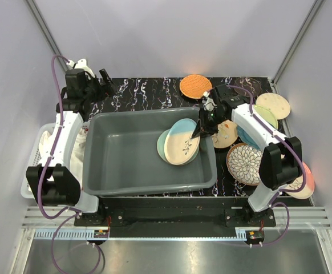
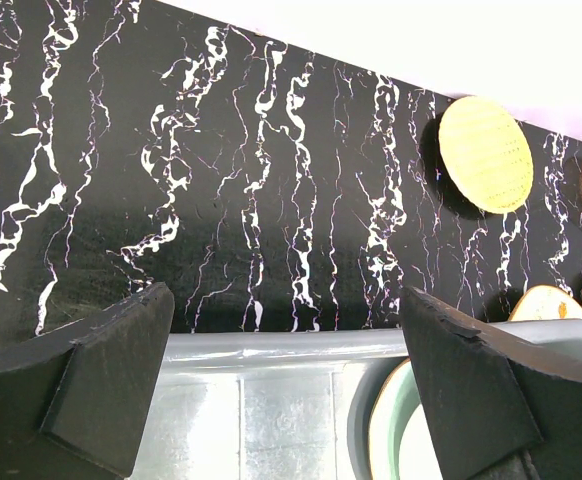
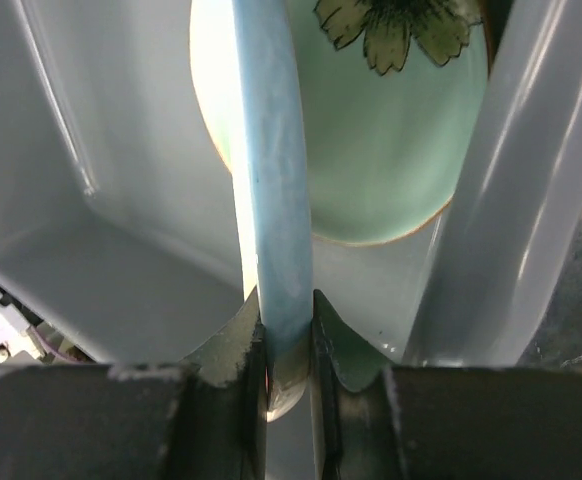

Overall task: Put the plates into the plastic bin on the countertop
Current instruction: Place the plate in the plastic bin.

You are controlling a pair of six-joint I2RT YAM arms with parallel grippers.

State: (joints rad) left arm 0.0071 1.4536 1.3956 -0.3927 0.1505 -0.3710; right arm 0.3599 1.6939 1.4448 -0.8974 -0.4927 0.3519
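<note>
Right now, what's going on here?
The right gripper is shut on the rim of the cream-and-blue plate, holding it tilted at the right end of the grey bin, beside a green floral plate already inside. The left gripper hangs open over the countertop behind the bin. Others, like the orange woven plate, wait outside.

Robot lab booth — plain white walls (image 1: 166,34), aluminium base rail (image 1: 326,220), black marble-veined countertop (image 1: 149,91)

Overhead, two close wrists — sharing the bin (image 1: 126,154).
</note>
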